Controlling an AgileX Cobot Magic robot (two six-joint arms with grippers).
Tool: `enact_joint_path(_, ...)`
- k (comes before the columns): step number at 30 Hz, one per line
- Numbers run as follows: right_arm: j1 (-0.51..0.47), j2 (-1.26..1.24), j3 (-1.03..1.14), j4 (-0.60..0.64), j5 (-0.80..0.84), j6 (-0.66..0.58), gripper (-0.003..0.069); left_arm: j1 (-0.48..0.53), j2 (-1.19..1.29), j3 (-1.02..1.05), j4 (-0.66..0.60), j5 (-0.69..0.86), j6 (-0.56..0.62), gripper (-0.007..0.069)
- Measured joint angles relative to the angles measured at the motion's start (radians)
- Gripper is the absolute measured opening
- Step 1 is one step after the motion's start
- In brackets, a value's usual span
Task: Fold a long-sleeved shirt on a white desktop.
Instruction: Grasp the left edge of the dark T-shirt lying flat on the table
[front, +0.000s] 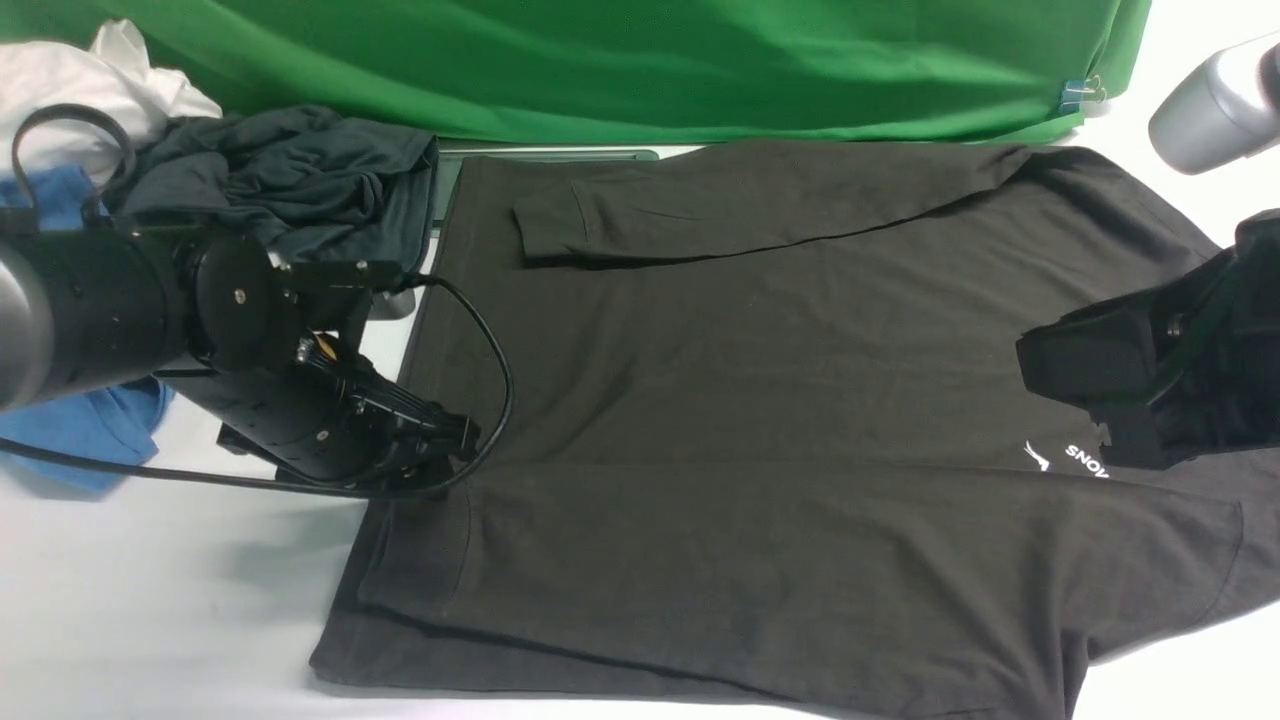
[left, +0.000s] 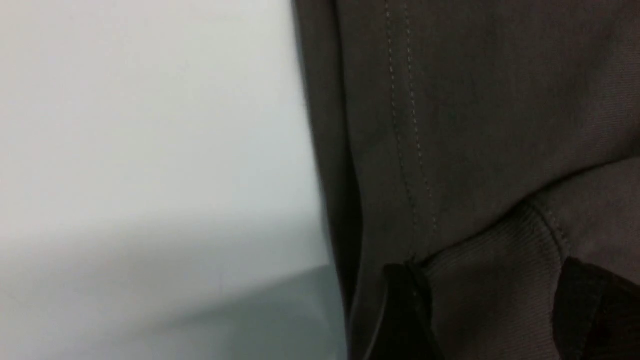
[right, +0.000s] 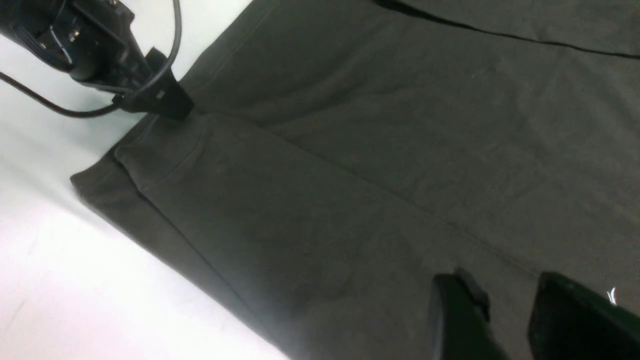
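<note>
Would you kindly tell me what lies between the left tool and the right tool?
Between left tool and right tool lies only the long-sleeved shirt, laid flat; the front view shows it.

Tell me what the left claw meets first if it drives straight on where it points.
The long-sleeved shirt: the left claw straddles its ribbed cuff, so cloth comes first, probably almost at once.

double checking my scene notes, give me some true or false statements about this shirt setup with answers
1. The shirt lies spread on the table. True.
2. The sleeves hang off the table. False: both sleeves are folded across the shirt's body.
3. The left gripper is at a folded sleeve's cuff. True.
4. The backdrop is blue. False: the cloth behind is green.
5. The right gripper is over the chest, near the white logo. True.
</note>
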Motion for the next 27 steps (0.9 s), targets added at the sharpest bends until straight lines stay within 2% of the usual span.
enact_joint_path(14,0.000,0.000,0.000,0.000,0.000,0.000,0.0242,0.000,0.069,0.000,0.024,0.020,0.000,0.0269)
enact_joint_path(27,0.000,0.000,0.000,0.000,0.000,0.000,0.0242,0.000,0.069,0.000,0.016,0.020,0.027,0.0078)
